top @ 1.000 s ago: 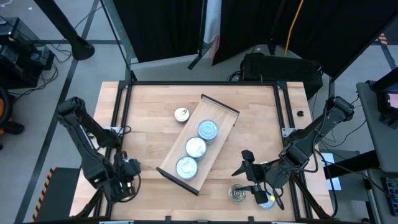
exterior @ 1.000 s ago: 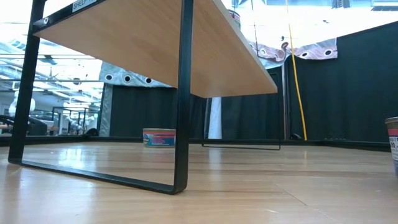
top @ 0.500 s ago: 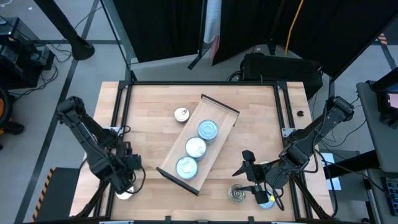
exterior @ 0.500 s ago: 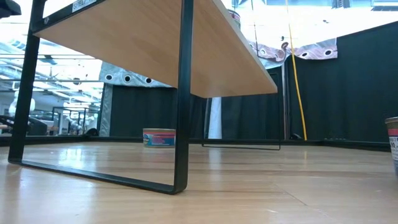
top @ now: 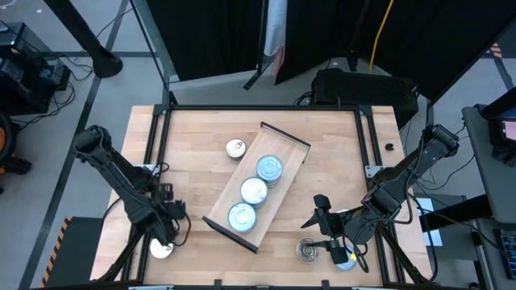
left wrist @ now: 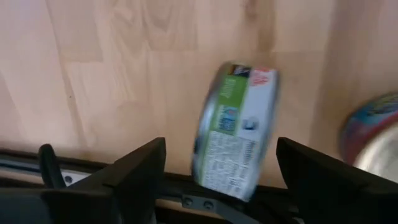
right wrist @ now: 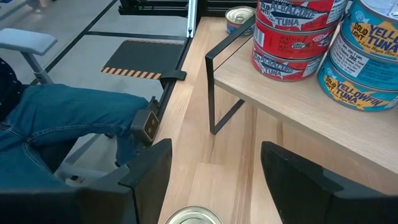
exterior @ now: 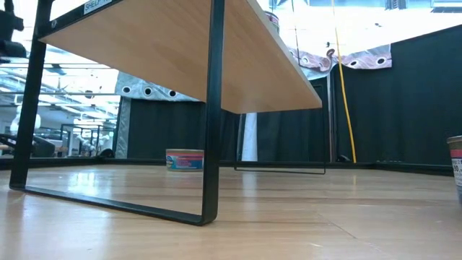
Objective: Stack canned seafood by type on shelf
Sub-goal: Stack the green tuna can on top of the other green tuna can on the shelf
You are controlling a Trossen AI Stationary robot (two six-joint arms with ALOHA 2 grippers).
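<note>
Left wrist view: left gripper (left wrist: 214,177), fingers spread wide, straddled a rigid, slick-sided tin (left wrist: 233,130) beside the table (left wrist: 124,74) edge; likely best pinched across its rim.

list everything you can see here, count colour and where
shelf: one, light wood, dark end rails, diagonal at mid-table
tin stacks: three, blue tops, in a row on the shelf
far tin: one, silver-gold, on the table beside the shelf's far end
near tins: silver one and blue-and-yellow one, by the right tool
green-labelled tin: one, between the left tool's fingers
table: one, butcher-block
person: one, blue jeans, beside the table
left tool: open, front left edge
right tool: open, front right
</note>
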